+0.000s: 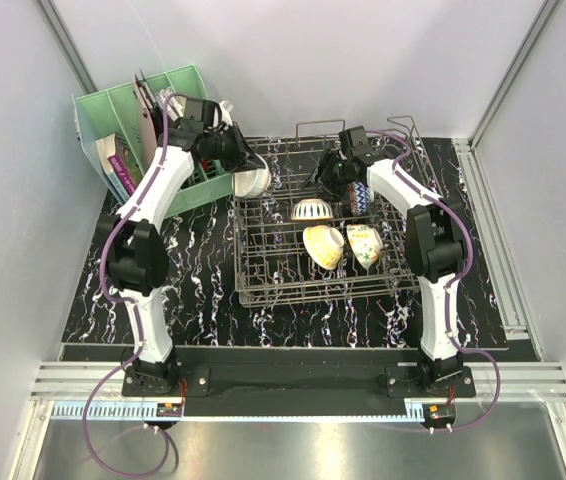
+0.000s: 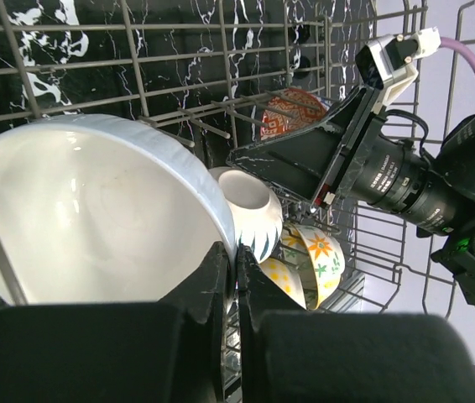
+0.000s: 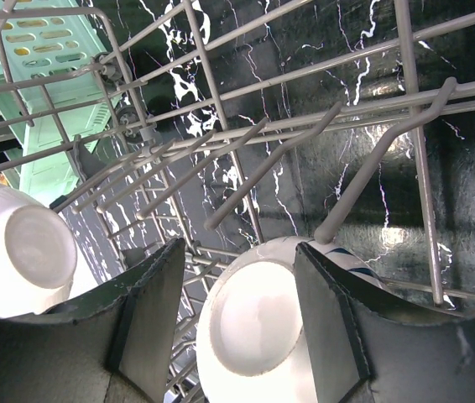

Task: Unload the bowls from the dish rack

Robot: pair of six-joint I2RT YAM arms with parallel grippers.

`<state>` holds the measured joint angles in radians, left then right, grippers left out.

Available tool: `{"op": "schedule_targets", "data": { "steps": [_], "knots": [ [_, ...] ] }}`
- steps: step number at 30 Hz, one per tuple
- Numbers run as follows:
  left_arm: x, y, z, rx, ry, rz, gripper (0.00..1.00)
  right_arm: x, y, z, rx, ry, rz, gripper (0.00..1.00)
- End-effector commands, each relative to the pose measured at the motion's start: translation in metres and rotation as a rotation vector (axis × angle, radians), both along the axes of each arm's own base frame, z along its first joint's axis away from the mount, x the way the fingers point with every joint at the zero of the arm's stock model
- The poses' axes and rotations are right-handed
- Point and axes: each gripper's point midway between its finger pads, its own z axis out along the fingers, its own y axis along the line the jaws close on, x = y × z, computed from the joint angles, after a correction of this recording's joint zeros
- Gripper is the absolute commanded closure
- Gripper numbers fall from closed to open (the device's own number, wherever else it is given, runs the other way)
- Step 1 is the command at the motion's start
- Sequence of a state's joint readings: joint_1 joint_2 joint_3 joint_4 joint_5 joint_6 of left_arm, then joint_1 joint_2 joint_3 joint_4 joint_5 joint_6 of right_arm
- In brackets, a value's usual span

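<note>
Left wrist view is showing the left gripper pinching the rim of the cream-white bowl at the dish rack far-left corner. The right gripper is hanging spread over the striped bowl inside.

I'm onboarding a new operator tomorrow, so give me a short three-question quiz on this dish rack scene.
1. True or false: the right tool is shut on a bowl.
2. Which bowl does the left tool grip? A tan-yellow, B plain white, C floral.
3. In the top view, what stands left of the dish rack?
Key: 1 false, it is open. 2 B, the white bowl, pinched at its rim. 3 The green file holder.
</note>
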<state>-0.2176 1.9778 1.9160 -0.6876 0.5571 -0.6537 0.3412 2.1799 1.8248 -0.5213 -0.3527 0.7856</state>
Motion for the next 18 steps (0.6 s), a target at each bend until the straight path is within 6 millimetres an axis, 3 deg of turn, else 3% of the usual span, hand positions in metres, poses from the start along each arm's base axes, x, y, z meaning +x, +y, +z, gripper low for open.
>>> {"op": "schedule_targets", "data": {
  "steps": [1,5,8,12,18],
  "knots": [
    [-0.001,-0.003,0.026,-0.001,-0.096,-0.012,1.00,-0.005,-0.004,0.028,0.008,-0.017,-0.005,0.37],
    [-0.003,-0.007,0.027,-0.011,-0.097,-0.029,1.00,-0.006,-0.005,0.034,0.013,-0.024,-0.007,0.37],
    [-0.008,-0.020,0.031,-0.052,-0.107,-0.077,1.00,-0.005,-0.007,0.040,0.014,-0.033,-0.015,0.37],
    [-0.024,-0.048,0.038,-0.077,-0.118,-0.153,1.00,-0.003,-0.012,0.047,0.019,-0.045,-0.029,0.37],
    [-0.050,-0.071,0.048,-0.089,-0.138,-0.227,1.00,-0.002,-0.019,0.072,0.045,-0.080,-0.044,0.37]
  ]
}}
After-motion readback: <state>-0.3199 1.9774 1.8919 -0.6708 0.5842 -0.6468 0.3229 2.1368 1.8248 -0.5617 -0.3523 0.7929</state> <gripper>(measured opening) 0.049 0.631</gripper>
